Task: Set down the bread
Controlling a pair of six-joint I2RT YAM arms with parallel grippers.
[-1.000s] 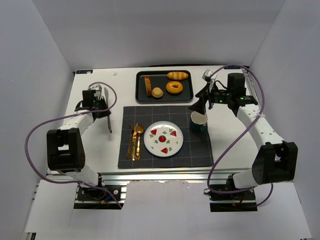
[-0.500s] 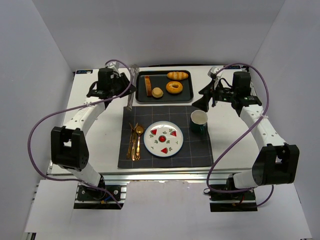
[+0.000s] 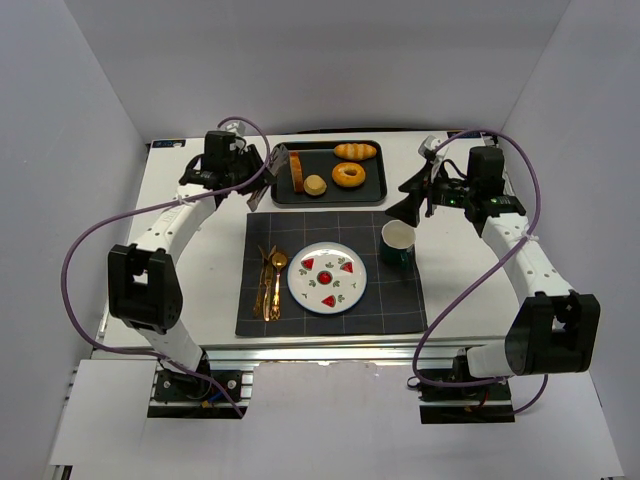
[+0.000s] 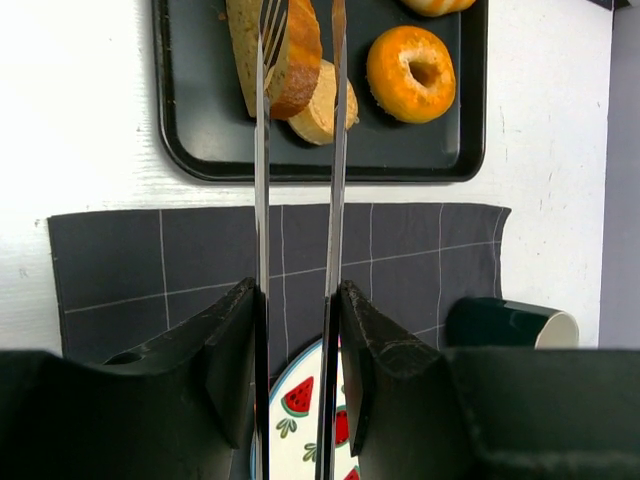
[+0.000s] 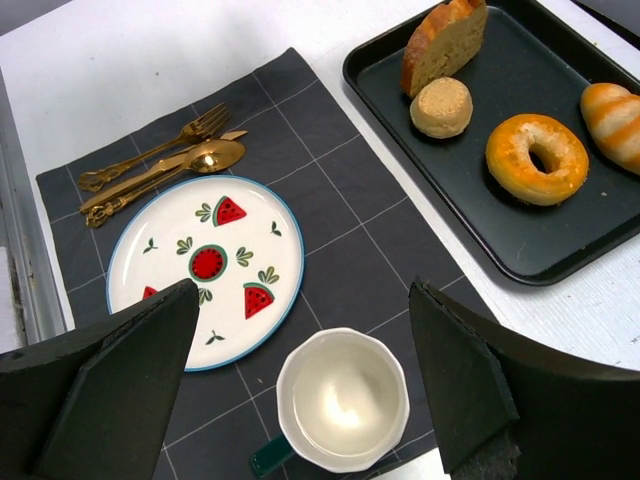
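Left tool (image 4: pixel 300 15) is spread apart, tips right at the bread (image 4: pixel 295 60) on a black tray (image 4: pixel 200 150); white bench (image 4: pixel 80 120), grey walls (image 3: pixel 100 100).

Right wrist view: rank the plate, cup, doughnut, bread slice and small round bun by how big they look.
Largest to smallest:
1. plate
2. cup, though it sits nearest the camera
3. doughnut and bread slice look about alike, so they are unranked
4. small round bun
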